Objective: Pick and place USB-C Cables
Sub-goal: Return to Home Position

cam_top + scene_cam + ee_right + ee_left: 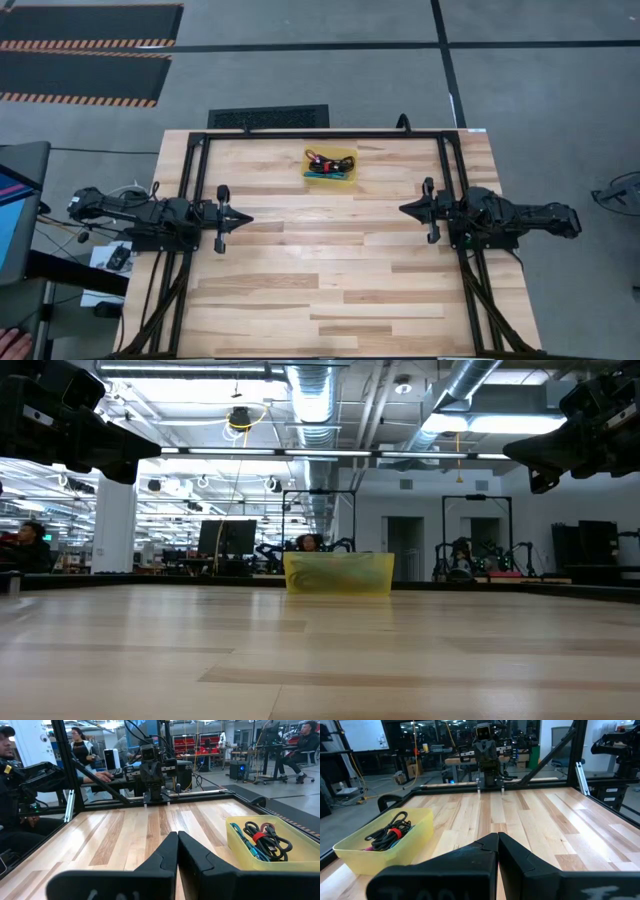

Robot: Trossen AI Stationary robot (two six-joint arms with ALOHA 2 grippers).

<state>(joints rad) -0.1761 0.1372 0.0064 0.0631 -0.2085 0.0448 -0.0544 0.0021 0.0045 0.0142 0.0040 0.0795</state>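
Note:
The USB-C cables (328, 165) lie coiled together in a small yellow bin (349, 155) near the table's far edge, at its middle. In the right wrist view I see black cords, a red band and a light blue cord (262, 842); in the left wrist view black and red cords (390, 832). My left gripper (247, 218) hovers shut over the table's left half, pointing right. My right gripper (403, 209) hovers shut over the right half, pointing left. Both stand well clear of the bin.
The bin (339, 573) stands alone on the bare wooden table top (330, 270). A black frame (320, 135) runs along the table's far, left and right sides. People sit and stand in the room beyond the table (82, 750).

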